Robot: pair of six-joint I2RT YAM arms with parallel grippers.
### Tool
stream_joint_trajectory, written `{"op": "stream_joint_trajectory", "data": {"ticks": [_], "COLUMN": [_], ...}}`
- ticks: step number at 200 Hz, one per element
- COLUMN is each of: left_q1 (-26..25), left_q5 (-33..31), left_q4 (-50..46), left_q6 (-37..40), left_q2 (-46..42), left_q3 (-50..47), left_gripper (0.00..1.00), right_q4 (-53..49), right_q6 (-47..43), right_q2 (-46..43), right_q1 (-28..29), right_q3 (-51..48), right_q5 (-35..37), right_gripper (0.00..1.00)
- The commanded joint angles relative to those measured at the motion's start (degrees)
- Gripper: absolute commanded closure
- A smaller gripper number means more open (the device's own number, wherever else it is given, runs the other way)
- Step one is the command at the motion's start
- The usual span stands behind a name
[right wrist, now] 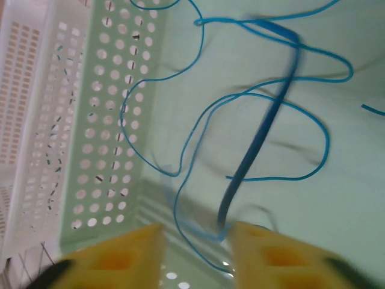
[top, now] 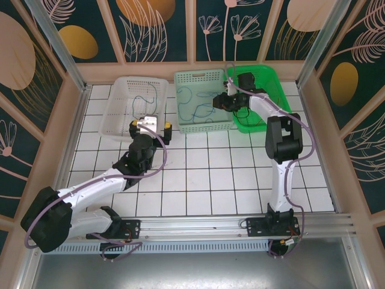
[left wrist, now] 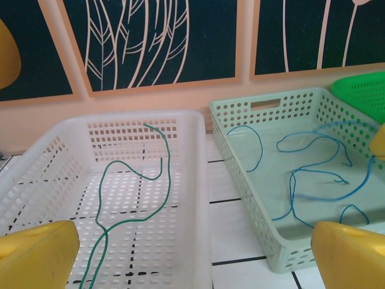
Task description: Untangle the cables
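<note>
Three perforated plastic baskets stand in a row along the far edge of the white-tiled surface [top: 204, 174]. The white basket [top: 111, 111] is on the left, the pale green basket [top: 201, 74] in the middle and the bright green basket [top: 278, 90] on the right. A narrow strip of tile separates the white and pale green ones. The two green ones sit close together. Dark teal wall panels [top: 156, 36], printed with pale leaf outlines and orange discs, enclose the far edge and both sides. An aluminium rail [top: 198, 226] runs along the near edge.
</note>
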Motion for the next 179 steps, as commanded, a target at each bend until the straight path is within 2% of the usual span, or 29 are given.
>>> {"op": "stream_joint_trajectory", "data": {"ticks": [1,10,22,58,86,102,130,140,157,179], "left_q1": [-0.03,-0.02,-0.01,0.0,0.04,0.12,0.53,1.12,3.57,7.75], "left_q5": [0.72,0.86,0.84,0.07,-4.6,-6.5,-7.89,-8.52,-7.83,-6.53], "left_q4": [0.21,0.28,0.24,0.82,2.93,3.04,3.11,3.04,3.13,5.29], "left_q6": [-1.89,-2.03,-2.14,-2.61,-2.96,-3.13,-3.38,-3.9,-5.76,-6.43], "left_q2": [-1.47,-1.5,-1.43,-1.48,-1.39,-1.61,-2.31,-2.46,-3.2,-4.99], "left_q3": [-1.04,-1.2,-1.22,-1.36,-2.27,-2.49,-3.91,-4.83,-6.86,-10.65], "left_gripper": [0.01,0.01,0.01,0.01,0.01,0.01,0.01,0.01,0.01,0.01], "right_q4": [-1.43,-0.83,0.86,10.67,20.29,25.73,39.99,46.35,55.6,63.89], "right_q6": [0.02,-0.15,-0.39,-0.52,-2.22,-4.47,-10.14,-12.11,-13.19,-11.9], "right_q2": [-1.74,-3.19,-6.11,-18.52,-30.56,-38.94,-53.08,-57.07,-61.37,-62.98], "right_q1": [-0.36,-0.37,-0.33,-0.27,0.27,0.48,-0.17,-1.19,-4.22,-8.41], "right_q3": [2.61,1.53,-1.07,-13.34,-25.4,-34.8,-55.49,-62.93,-73.03,-81.74], "right_q5": [2.41,3.25,3.59,2.54,3.57,11.81,35.86,41.6,47.34,47.6], "right_gripper": [0.3,0.22,0.17,0.1,0.08,0.05,0.01,0.01,0.01,0.01]}}
